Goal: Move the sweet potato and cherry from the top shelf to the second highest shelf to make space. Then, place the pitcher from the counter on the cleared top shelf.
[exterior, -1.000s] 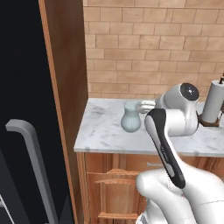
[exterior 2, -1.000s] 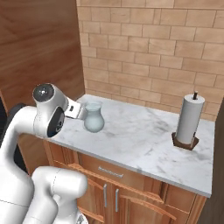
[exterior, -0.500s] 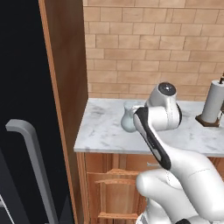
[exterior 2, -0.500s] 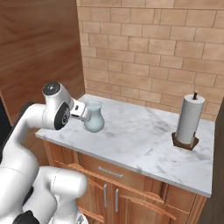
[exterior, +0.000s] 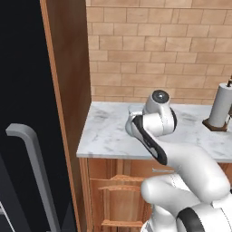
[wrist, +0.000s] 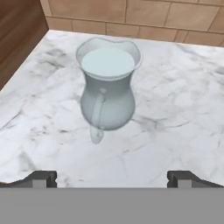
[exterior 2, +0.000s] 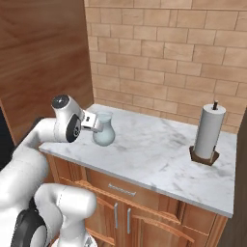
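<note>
- The pitcher [wrist: 108, 87] stands upright on the marbled counter [wrist: 183, 109], near its corner by the wooden side panel [exterior 2: 43, 58].
- The fingers [wrist: 41, 178] are spread wide, empty, just short of it.
- Step in hand: approaching the pitcher; next, advance around its body, then close.

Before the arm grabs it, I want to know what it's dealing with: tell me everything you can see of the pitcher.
The pitcher is pale blue-green, glassy and translucent, with a bulbous body, narrower neck, flared rim with a spout, and a handle facing the hand camera. It stands upright on the marbled counter, near the wooden side panel. Nothing grips it; the open gripper sits just short.
</note>
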{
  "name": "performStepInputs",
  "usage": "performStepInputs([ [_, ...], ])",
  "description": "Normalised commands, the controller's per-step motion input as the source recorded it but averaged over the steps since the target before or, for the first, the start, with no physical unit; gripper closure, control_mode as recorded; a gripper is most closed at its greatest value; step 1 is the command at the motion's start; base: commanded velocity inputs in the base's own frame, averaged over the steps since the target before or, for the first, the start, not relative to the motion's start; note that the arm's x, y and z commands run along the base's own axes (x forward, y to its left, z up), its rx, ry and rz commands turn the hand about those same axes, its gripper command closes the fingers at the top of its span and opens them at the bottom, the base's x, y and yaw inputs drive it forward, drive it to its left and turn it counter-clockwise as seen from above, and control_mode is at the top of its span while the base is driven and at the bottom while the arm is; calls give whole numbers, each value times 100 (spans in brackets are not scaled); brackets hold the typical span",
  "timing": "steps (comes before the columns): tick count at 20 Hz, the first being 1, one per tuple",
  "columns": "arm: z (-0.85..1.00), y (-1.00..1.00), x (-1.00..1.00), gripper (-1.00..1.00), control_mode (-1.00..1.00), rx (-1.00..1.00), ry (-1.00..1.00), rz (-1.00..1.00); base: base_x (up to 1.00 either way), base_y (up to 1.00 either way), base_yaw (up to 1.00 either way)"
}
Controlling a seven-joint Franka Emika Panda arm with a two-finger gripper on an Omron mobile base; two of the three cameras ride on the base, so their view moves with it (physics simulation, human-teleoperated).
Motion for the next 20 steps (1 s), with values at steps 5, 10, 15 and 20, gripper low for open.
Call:
performStepInputs([
  [5, -18, 0, 50, -100, -100, 0, 0, 0, 0, 0, 0],
  [10, -22, 0, 48, -100, -100, 0, 0, 0, 0, 0, 0],
  [15, -24, 0, 43, -100, -100, 0, 0, 0, 0, 0, 0],
  [20, -26, 0, 38, -100, -100, 0, 0, 0, 0, 0, 0],
])
